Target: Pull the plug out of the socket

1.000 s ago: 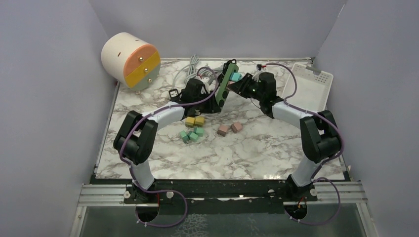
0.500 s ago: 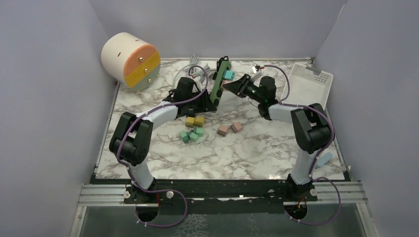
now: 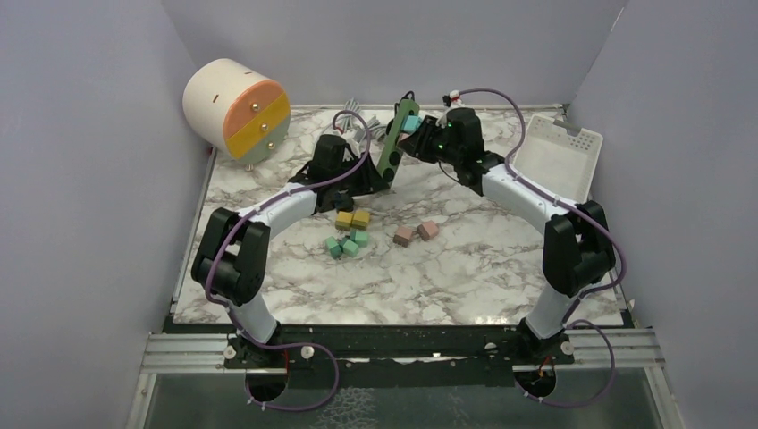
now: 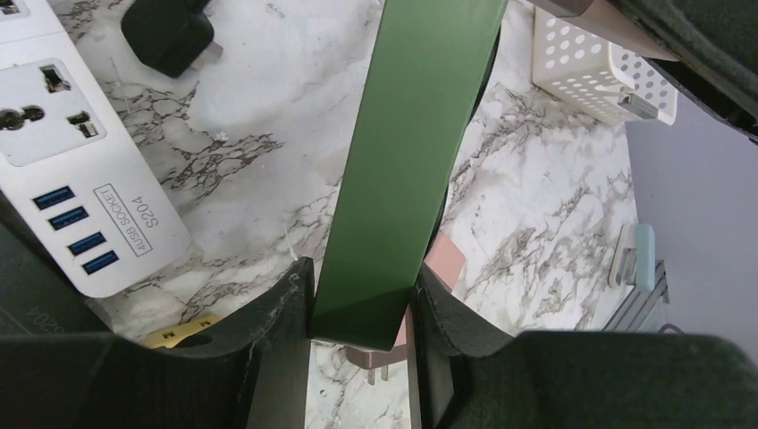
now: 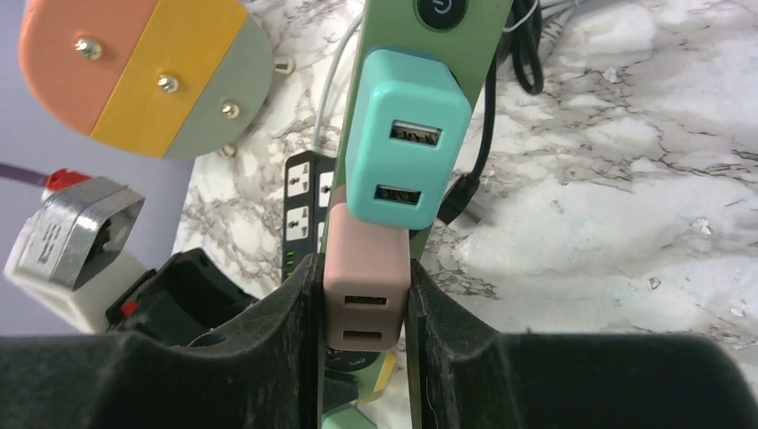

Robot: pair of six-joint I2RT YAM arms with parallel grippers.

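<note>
Right gripper (image 5: 365,308) — jaws narrowed tight onto the pink plug (image 5: 362,268), the teal plug (image 5: 407,152) touching it at 12 o'clock; left gripper (image 4: 362,308) pinches one end of the green power strip (image 4: 411,152).

White basket (image 3: 560,163) (perforated) sits well apart from the drum (image 3: 234,107).

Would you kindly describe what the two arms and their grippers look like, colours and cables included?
Both the left arm and right arm have white links with bulky black joints, and a purple cable loops along each. The left gripper and right gripper have broad matte black fingers. A small green light glows on the right wrist.
</note>
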